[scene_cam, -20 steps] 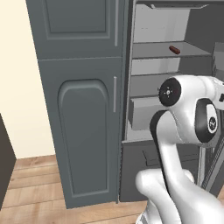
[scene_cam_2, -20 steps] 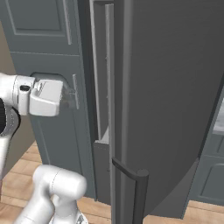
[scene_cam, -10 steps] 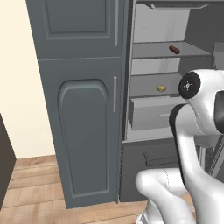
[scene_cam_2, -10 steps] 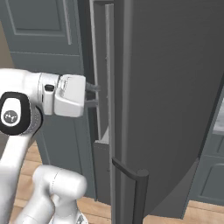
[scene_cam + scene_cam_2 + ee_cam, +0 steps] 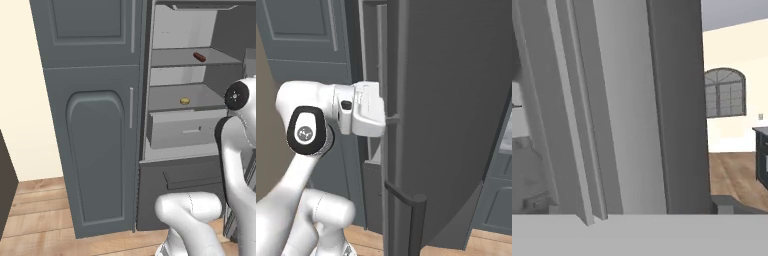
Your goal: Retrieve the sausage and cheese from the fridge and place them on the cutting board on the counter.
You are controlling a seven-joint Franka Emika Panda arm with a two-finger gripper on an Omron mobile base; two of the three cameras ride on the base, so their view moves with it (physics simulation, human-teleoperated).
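Kitchen, fridge (image 5: 185, 145) door open. Sausage (image 5: 199, 56) on upper shelf, cheese (image 5: 184, 101) on the shelf below, above the drawer (image 5: 182, 130). Gripper (image 5: 390, 119) released, jaws wide, at the door edge (image 5: 391, 100). Grey cabinet (image 5: 95, 115) left of fridge.

Gripper (image 5: 391, 119) fingertips hidden behind the edge of the fridge (image 5: 446, 100) door; jaw spacing not discernible. Cheese (image 5: 184, 101) too small for detail.

Reddish-brown sausage (image 5: 199, 56); yellow-olive cheese (image 5: 184, 101); dark grey fridge (image 5: 451, 100)
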